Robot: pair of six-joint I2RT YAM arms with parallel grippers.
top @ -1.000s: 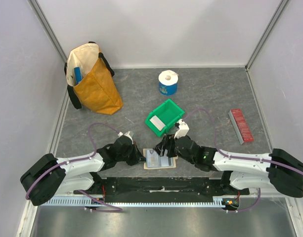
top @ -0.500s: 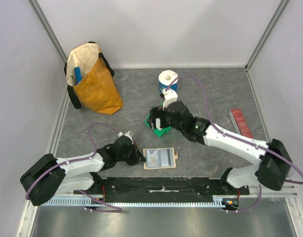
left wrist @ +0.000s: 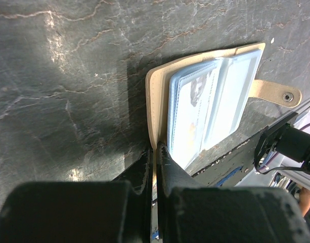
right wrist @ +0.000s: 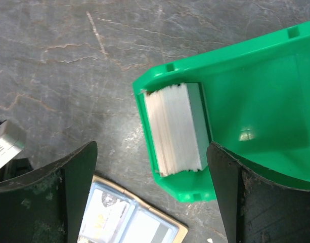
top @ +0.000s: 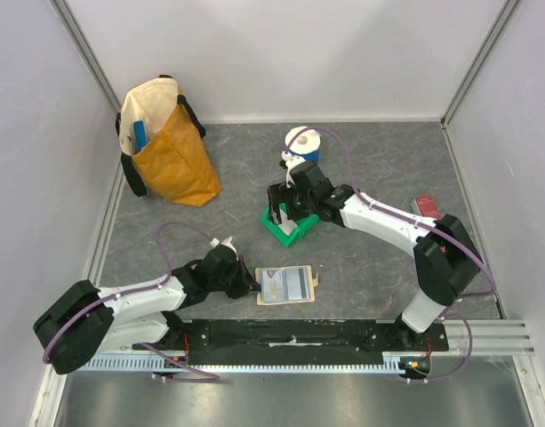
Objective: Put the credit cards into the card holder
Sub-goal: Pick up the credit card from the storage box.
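Note:
The tan card holder lies open and flat near the table's front edge, with cards showing in its clear pockets. It also shows in the left wrist view and the right wrist view. My left gripper is shut on the holder's left edge. A stack of white credit cards stands on edge in the near end of a green bin. My right gripper is open and empty above that stack, its fingers spread to either side.
A yellow and cream bag stands at the back left. A blue and white roll sits just behind the green bin. A red ridged strip shows at the right, partly hidden by my right arm.
My right arm has swung from the card holder back to the green bin and now hovers over the card stack. The left gripper has kept its hold on the holder.

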